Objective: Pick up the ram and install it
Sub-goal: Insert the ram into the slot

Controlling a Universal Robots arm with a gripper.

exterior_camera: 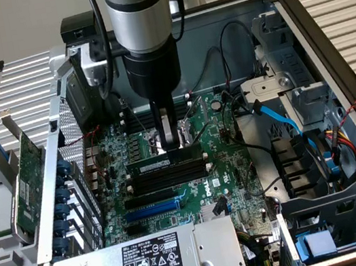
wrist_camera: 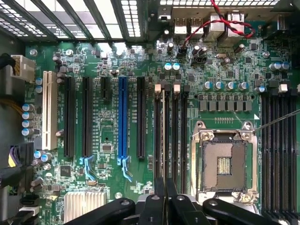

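The ram (exterior_camera: 164,162), a thin green stick with a white label, stands on edge in a black memory slot (exterior_camera: 172,175) in the middle of the motherboard (exterior_camera: 230,172). My gripper (exterior_camera: 170,141) comes straight down onto its top edge near the middle and is shut on it. In the wrist view the closed gripper (wrist_camera: 165,190) sits over a bank of long black memory slots (wrist_camera: 171,136), and the stick is seen edge-on running away from the tips.
An open CPU socket (wrist_camera: 224,164) lies beside the slots, with another slot bank (wrist_camera: 279,150) past it. The power supply (exterior_camera: 153,265) is in front. A blue cable (exterior_camera: 278,115) and drive cage (exterior_camera: 337,215) are at the exterior view's right, a green expansion card (exterior_camera: 30,173) at its left.
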